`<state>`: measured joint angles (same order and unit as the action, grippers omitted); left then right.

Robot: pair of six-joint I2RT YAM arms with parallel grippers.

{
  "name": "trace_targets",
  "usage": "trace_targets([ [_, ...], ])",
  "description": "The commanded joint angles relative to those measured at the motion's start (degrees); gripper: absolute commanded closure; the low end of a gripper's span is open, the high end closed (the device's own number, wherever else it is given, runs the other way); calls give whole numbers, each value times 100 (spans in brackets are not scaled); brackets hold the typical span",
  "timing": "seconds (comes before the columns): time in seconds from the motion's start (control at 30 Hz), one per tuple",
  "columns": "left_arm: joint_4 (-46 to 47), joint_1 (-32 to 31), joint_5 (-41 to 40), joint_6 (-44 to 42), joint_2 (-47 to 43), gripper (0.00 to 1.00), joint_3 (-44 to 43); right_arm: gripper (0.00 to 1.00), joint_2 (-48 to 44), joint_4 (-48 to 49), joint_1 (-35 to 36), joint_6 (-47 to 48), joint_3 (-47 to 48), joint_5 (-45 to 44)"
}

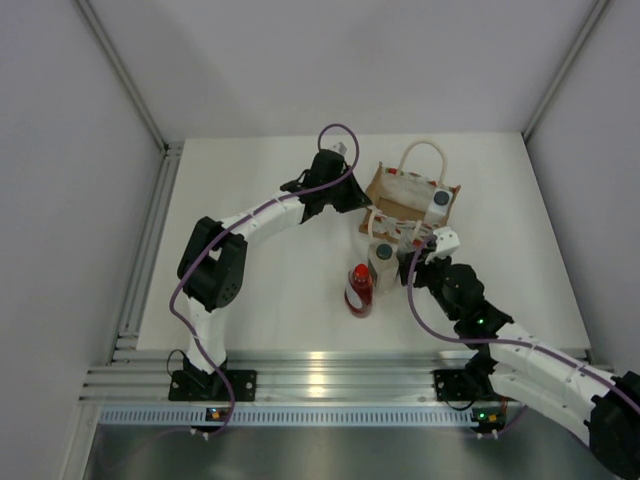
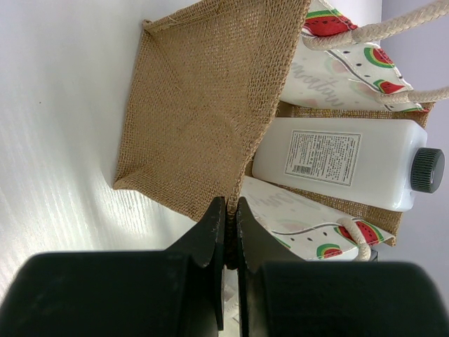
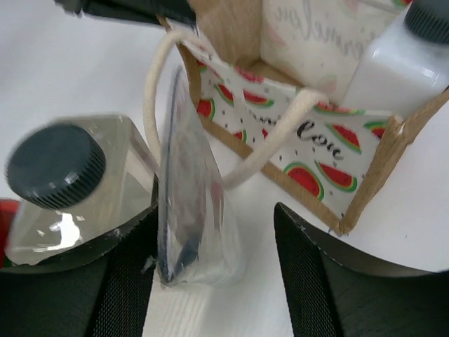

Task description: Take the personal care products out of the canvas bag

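Observation:
The canvas bag (image 1: 400, 192) stands at the back of the table with one whitish dark-capped bottle (image 1: 438, 200) inside it. My left gripper (image 1: 356, 196) is shut on the bag's burlap side edge (image 2: 238, 184); the bottle (image 2: 337, 160) lies just beyond. In front of the bag stand a red bottle (image 1: 360, 290) and another whitish dark-capped bottle (image 1: 382, 262). My right gripper (image 3: 214, 210) is open beside that bottle (image 3: 59, 175). A slim, clear greyish container (image 3: 186, 189) stands on the table between the fingers, leaning at the left one.
A cream rope handle (image 3: 231, 172) of the bag loops down behind the slim container. White walls enclose the table on three sides, with an aluminium rail (image 1: 320, 380) along the near edge.

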<state>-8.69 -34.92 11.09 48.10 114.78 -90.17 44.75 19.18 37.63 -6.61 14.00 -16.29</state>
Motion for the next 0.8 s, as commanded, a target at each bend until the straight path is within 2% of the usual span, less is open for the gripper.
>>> trace_targets([
  [0.0,122,55,42,7,-96,100,-220,37,-432,-246,52,63,568,-93],
  [0.13,131,55,68,-37,-114,100,-211,33,-897,-459,34,107,867,-180],
  [0.3,122,55,42,-46,-175,100,-185,32,-679,-932,-184,-137,1640,-715],
  [0.37,131,55,60,-37,-184,100,-185,32,-284,-1476,-412,-383,2158,-945],
  [0.5,130,55,51,-55,-219,100,-185,31,489,-2830,-870,-1594,3072,-1315],
  [0.67,122,55,51,-55,-246,100,-194,31,1825,-3833,-1327,-1844,4259,-1184],
  [0.77,131,55,60,-64,-263,100,-176,36,2326,-4044,-1704,-1905,4706,-938],
])
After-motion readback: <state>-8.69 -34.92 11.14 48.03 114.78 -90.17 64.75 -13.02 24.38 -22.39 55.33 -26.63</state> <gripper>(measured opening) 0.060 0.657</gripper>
